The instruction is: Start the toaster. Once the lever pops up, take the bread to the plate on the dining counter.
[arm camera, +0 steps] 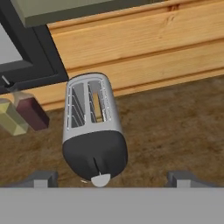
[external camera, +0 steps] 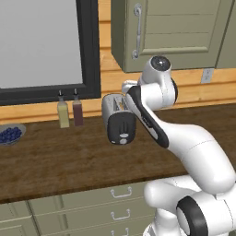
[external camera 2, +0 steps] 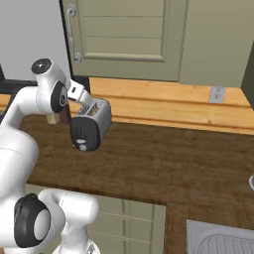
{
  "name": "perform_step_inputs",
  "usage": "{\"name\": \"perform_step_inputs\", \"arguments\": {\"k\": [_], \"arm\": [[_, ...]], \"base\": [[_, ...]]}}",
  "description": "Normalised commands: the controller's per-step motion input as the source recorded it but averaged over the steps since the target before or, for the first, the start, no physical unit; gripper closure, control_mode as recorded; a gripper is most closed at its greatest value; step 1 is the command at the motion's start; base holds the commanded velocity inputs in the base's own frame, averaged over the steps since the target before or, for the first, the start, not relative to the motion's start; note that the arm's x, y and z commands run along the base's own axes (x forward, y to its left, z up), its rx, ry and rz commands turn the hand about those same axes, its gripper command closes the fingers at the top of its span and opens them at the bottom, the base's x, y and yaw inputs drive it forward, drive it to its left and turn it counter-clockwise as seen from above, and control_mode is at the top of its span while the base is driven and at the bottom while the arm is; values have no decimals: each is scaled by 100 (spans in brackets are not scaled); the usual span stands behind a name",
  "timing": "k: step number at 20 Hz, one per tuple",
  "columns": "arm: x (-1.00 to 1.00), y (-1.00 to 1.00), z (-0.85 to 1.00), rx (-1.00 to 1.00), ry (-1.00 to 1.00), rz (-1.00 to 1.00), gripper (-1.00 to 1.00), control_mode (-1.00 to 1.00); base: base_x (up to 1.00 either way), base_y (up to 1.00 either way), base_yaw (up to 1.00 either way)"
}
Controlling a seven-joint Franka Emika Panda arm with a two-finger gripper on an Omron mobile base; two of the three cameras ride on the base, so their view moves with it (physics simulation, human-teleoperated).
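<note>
- A dark wood-plank counter was seen along a wall of light wood boards, with pale green drawers set beneath its near edge and green cabinet doors hung above.
- A dark-framed window was noted on the far wall to the left.
- The toaster was found standing on the counter close to the back wall, its black end panel turned toward the near edge, with a lever and a pale knob borne on that panel.
- From the hand view, two slots were seen in the toaster's silver top; the bread was seated in the right-hand slot, a tan edge being visible inside it.
- Two small bottles were recorded just left of the toaster: a yellowish bottle and a dark red bottle, side by side against the wall.
- A bowl of blueberries was seen at the far left of the counter, well apart from the toaster.
- A wall outlet was noted to the right, and a sink corner at the near right.
- The gripper was held above and just near of the toaster's black end; its two fingertips were spread wide apart with nothing between them.
- The white arm was seen bent over the counter, the wrist overlapping the toaster's right side in the left base view.
</note>
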Motion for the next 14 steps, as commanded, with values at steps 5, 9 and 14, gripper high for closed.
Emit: {"name": "perform_step_inputs", "arguments": {"k": [5, 9, 14], "arm": [[0, 0, 1, 0, 0, 0, -100, -100], [0, 0, 0, 0, 0, 0, -100, -100], [0, 0, 0, 0, 0, 0, -100, -100]], "base": [[0, 0, 0], [0, 0, 0], [0, 0, 0]]}}
